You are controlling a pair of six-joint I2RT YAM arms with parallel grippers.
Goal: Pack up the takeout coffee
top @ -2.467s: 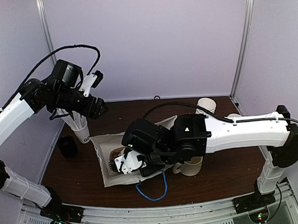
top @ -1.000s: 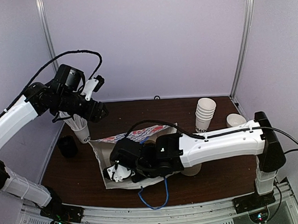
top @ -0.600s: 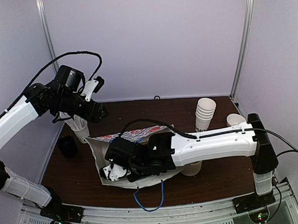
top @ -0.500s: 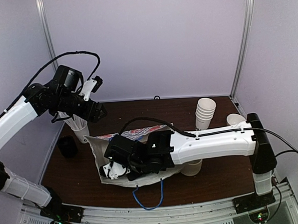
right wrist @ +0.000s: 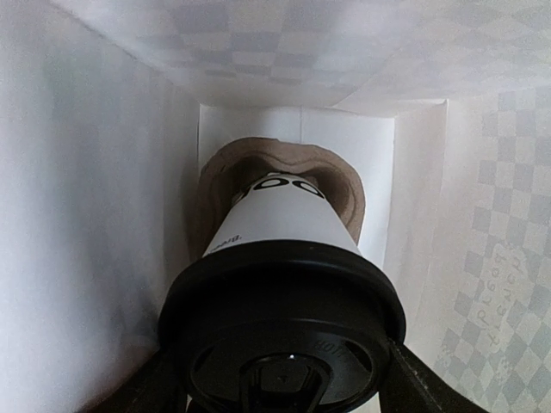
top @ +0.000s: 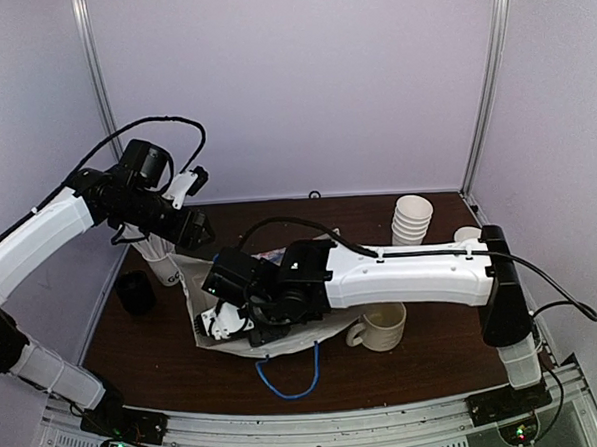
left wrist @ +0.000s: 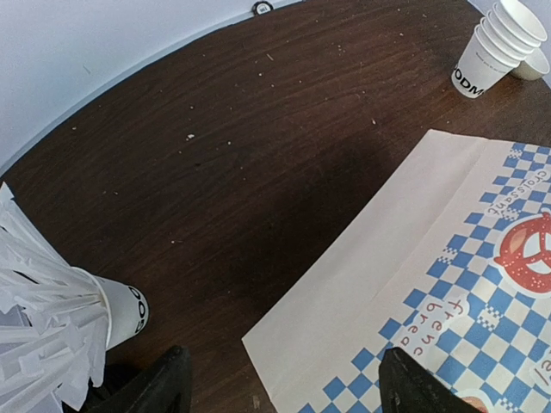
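You have one takeout coffee [right wrist: 275, 225] in sight, a white paper cup with black lettering and a black lid, lying deep inside the single paper bag [left wrist: 405, 258] that rests left of the table's middle, toward the near edge. Its base points at a brown cardboard holder [right wrist: 346, 194] at the bag's closed end. Your right gripper [right wrist: 280, 372] reaches into the bag's mouth and pinches the cup at the lid, one finger on each side. The bag's white walls enclose the cup on all sides, and from overhead the arm and bag hide it. A second lidded cup is not visible in any view. Your left gripper [left wrist: 288, 389] hovers over the bag's far left corner with its fingers spread wide and nothing between them. Around the bag:

- one white handled mug [top: 382, 326] just right of it
- one loop of blue cord [top: 286, 374] at the near edge
- one cup stuffed with white paper-wrapped sticks [top: 162, 263] by the left edge
- one black object [top: 134, 291] beside that cup, too dark to identify
- one stack of lidless paper cups [top: 411, 221] in the far right corner
- one single white cup [top: 467, 237] next to the stack
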